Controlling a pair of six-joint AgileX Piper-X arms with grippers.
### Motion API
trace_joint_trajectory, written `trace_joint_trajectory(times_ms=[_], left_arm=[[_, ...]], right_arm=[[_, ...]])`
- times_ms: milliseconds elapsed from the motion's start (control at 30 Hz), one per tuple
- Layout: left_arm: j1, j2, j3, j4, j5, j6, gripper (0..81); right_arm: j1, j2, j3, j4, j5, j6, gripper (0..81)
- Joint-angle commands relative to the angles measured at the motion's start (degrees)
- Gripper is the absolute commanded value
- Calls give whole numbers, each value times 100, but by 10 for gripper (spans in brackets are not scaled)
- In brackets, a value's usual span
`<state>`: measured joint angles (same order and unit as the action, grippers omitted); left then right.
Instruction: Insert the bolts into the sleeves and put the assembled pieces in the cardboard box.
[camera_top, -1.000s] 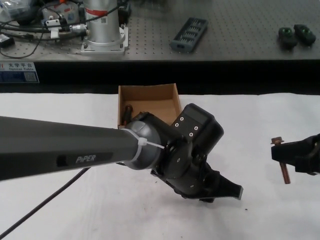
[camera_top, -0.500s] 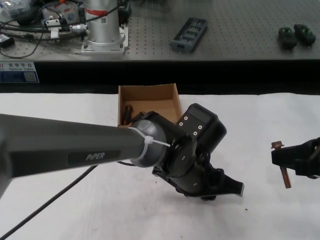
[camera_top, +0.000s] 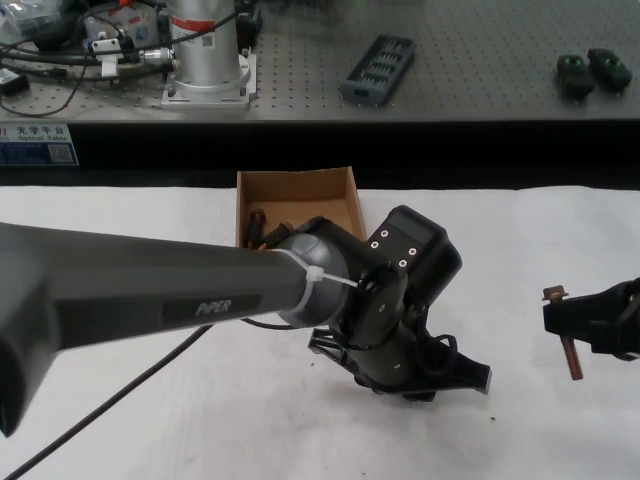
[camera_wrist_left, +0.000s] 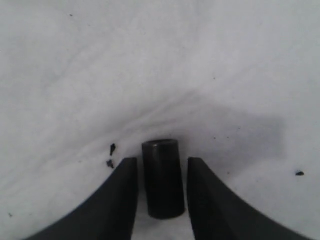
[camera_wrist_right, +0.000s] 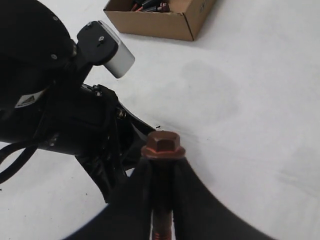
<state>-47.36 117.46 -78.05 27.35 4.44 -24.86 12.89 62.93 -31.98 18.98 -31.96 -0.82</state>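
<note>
High view: white-covered bench (camera_top: 520, 250) spans the near field; the left arm (camera_top: 150, 290) crosses it from the near left edge, wrist angled down toward the cloth at centre. Cardboard box (camera_top: 300, 190) sits open on the far side of the cloth, just beyond that wrist; dark and copper-coloured pieces (camera_top: 262, 228) lie in its left part.

Right gripper (camera_top: 590, 320) is at the right edge, well apart from the left arm, above the cloth; in the right wrist view its fingers are clenched on the shank of the bolt (camera_wrist_right: 163, 144) just under the flanged hex head; the bolt hangs head up.

Left gripper (camera_wrist_left: 161, 165) is low over the cloth, fingers parted and straddling the sleeve (camera_wrist_left: 163, 185); a thin strip of cloth shows on each side, so nothing is clamped; the black sleeve rests on the cloth between them.
</note>
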Motion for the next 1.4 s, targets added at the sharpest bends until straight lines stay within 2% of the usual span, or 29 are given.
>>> trace_joint_trajectory(times_ms=[0,167,300,500,833,1067,1167,1367], left_arm=[[-96,271,-89,102,76,-8,244],[-92,271,-409,548,42,428,153],[-92,271,-666,995,-91,850,150],[-92,271,-713,1170,-102,901,150],[7,-330,-580,540,-120,1164,150],[342,-1374,792,-514,-120,978,150],[472,-1994,1701,-1086,-120,978,150],[562,-3273,3343,-2657,17,762,150]], right_arm=[[-23,-85,-10,16,-33,-48,49],[-23,-85,-10,15,17,-48,49],[-23,-85,-10,2,19,-48,49],[-23,-85,-10,2,19,-48,49],[-23,-85,-10,-311,19,-25,49],[-76,-70,-10,-481,-7,82,49],[-91,55,-10,-730,-407,134,49],[1,583,-10,-2079,-1277,1285,49]])
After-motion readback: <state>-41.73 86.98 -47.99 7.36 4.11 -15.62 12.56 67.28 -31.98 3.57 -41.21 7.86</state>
